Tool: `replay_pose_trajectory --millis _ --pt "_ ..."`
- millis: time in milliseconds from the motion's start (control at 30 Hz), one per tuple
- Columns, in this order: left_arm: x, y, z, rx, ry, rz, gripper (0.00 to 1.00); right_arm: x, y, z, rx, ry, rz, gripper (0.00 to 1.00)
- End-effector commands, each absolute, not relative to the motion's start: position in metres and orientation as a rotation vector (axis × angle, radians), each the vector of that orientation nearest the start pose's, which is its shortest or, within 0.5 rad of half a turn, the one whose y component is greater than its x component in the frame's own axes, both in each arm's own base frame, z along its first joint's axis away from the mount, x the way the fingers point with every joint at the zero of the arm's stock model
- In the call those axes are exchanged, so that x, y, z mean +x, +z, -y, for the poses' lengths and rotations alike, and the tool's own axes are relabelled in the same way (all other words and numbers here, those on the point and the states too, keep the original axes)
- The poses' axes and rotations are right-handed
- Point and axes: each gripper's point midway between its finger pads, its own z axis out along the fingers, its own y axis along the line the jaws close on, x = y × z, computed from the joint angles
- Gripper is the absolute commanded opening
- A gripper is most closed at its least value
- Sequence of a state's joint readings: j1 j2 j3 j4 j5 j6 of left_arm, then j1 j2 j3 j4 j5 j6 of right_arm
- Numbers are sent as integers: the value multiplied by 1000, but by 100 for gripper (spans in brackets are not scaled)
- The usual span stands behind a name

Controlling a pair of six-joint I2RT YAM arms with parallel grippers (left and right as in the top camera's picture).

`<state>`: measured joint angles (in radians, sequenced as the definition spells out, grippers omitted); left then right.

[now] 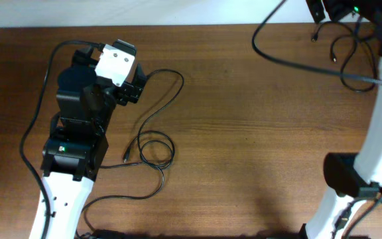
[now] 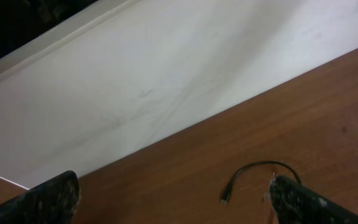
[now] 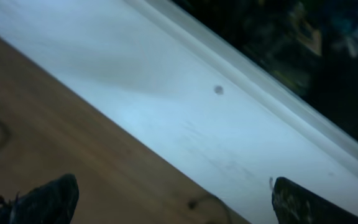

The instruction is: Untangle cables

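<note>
Left half of the bench (image 1: 257,133): one long cable (image 1: 181,81), thin and black, lies loose on the wood. It starts just beside the left claw (image 1: 132,85), swings out toward the bench's middle, curls into a single loop nearer the front edge, then trails off toward the front-left corner. A small plug end (image 1: 126,159) rests just left of the loop.

Left claw: spread wide, nothing between its fingers (image 2: 45,202). Its wrist view looks across the wood to the far edge; a plug-tipped cable end (image 2: 225,198) lies on the bench near one finger, not touching it.

Far-right corner: short cords (image 1: 335,56) in loose curves with small plug ends, well apart from the long cable, beside a thicker arm cable (image 1: 290,60).

Right claw (image 3: 176,208): over that far edge, fingers (image 3: 42,202) spread wide, pinching nothing. A faint curved line on the wood below it is too blurred to name.
</note>
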<state>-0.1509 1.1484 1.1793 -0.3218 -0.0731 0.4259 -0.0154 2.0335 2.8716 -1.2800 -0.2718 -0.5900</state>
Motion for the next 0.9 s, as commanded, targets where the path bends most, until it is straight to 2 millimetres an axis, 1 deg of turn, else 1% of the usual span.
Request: replay_pose_trajectory --millis 0,33,133,167,267,333,433,467,500,533,600,633,700,733,800,867 --pt "387 351 49 487 232 -1800 99 461 449 -42 -765 120 -1894 99" --pt "387 352 49 486 232 -1797 99 460 441 -41 -762 135 -1910 99" --pt "388 353 48 479 240 -1791 99 455 397 -41 -767 184 -1937 98" --pt "388 354 47 475 244 -1790 99 450 382 -47 -779 199 -1925 99" --pt "388 352 45 470 252 -1795 99 436 348 -65 -820 216 -1873 99" --pt "390 345 42 466 255 -1809 99 427 331 -86 -865 226 -1816 98" --pt "392 322 39 467 260 -1839 99 412 315 -125 -945 256 -1732 99" --pt "392 313 39 469 261 -1851 99 408 309 -137 -967 258 -1730 99" --pt "392 297 37 475 264 -1870 99 406 304 -147 -980 254 -1742 98" --pt "392 288 37 476 265 -1876 99 405 301 -152 -982 248 -1756 98" --pt "390 272 36 477 264 -1879 99 402 296 -161 -969 239 -1792 98" --pt "390 268 36 478 264 -1881 99 401 295 -164 -966 240 -1803 98" --pt "388 250 35 486 263 -1912 99 394 287 -170 -973 270 -1842 99" --pt "385 240 35 492 261 -1934 99 390 281 -171 -981 274 -1869 98" --pt "382 226 35 508 266 -1954 99 387 273 -167 -966 263 -1924 98" --pt "379 208 32 524 283 -1990 99 384 267 -165 -965 267 -1954 99"
